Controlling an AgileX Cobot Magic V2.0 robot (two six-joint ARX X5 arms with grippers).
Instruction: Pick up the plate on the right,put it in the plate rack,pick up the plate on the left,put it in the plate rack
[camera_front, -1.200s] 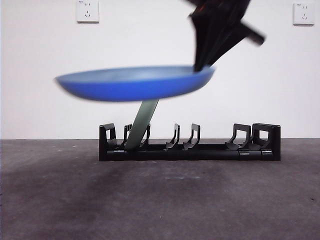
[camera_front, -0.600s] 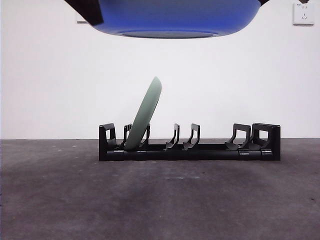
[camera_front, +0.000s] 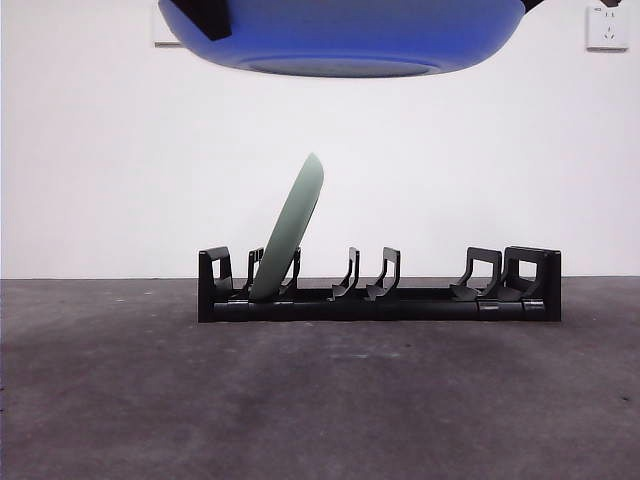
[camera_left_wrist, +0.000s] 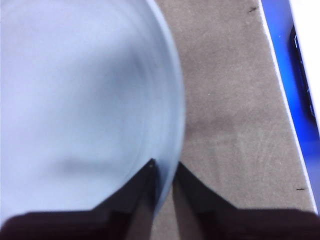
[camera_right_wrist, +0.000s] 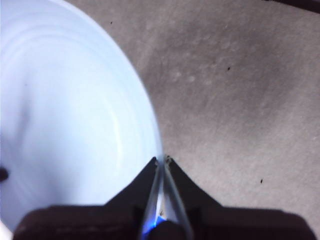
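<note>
A blue plate (camera_front: 340, 35) hangs level, high above the plate rack (camera_front: 380, 297), its underside showing at the top of the front view. One black jaw tip (camera_front: 205, 15) is closing on its left rim and another (camera_front: 532, 5) sits at its right rim. My left gripper (camera_left_wrist: 165, 167) is closing on the rim of the plate (camera_left_wrist: 75, 100). My right gripper (camera_right_wrist: 162, 161) is shut on the rim of the plate (camera_right_wrist: 65, 115). A pale green plate (camera_front: 290, 228) stands tilted in the rack's left slot.
Grey table surface (camera_front: 320, 400) stretches in front of the rack. The rack's middle and right prongs (camera_front: 385, 272) hold nothing. White wall sockets (camera_front: 607, 25) sit on the back wall. A blue strip (camera_left_wrist: 280, 30) runs along the table edge in the left wrist view.
The blue plate rose from just above the rack to the top of the view and moved right. A second gripper has come onto its left rim and has slid slightly further in.
</note>
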